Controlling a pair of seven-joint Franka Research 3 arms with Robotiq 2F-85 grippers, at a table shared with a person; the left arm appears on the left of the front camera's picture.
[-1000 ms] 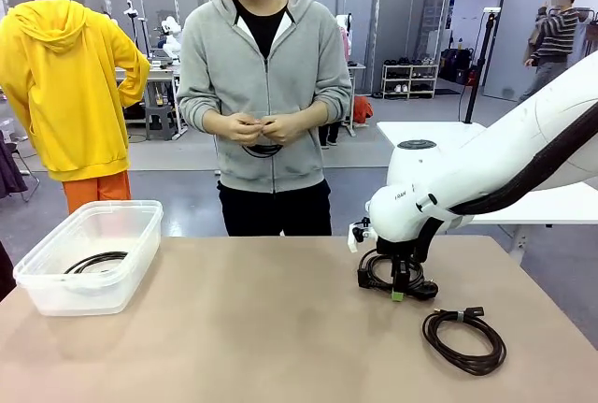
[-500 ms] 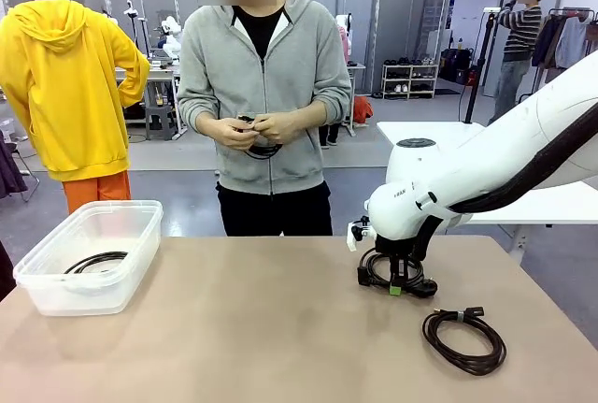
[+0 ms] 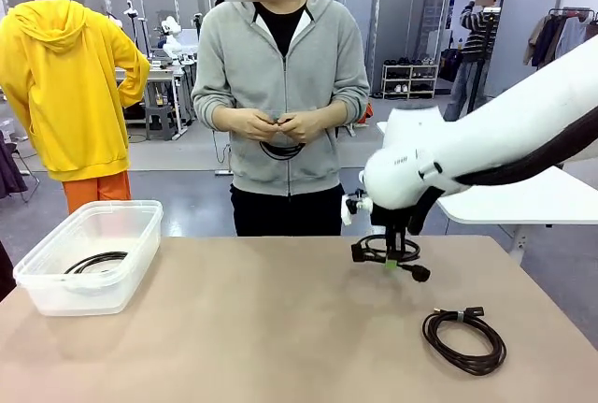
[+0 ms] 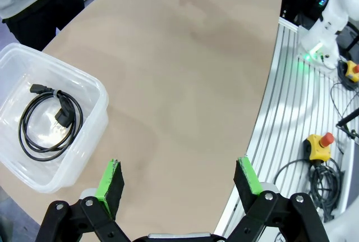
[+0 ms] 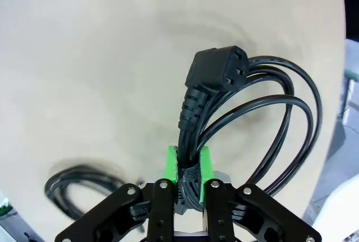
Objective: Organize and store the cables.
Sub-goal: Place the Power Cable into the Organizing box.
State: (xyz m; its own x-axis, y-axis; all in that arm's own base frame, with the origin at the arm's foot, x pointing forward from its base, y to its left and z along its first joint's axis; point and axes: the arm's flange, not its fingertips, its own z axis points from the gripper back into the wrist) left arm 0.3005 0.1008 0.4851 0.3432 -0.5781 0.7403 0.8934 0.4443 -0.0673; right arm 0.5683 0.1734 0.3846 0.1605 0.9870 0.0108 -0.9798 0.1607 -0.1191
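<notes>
A clear plastic bin [image 3: 56, 277] is set at the left end of the table [image 3: 243, 328]. One coiled cable [image 3: 93, 261] is laid flat on the bin's floor, and one of its plug ends is tucked within the loop.

The right gripper [image 5: 188, 163] is clamped tight on a second coiled cable [image 5: 216, 73]. The cord bundle is pinched between the green pads, and this coil is held above the tabletop, over the right half, well apart from the bin.

A third coiled cable [image 3: 472, 364] is left lying flat on the table near its right front corner. A fourth cable [image 3: 280, 151] is held in the person's hands [image 3: 276, 125] at the far side.

The left gripper [image 4: 179, 177] is held over the table beside the bin, with its jaws spread wide and nothing between them.
</notes>
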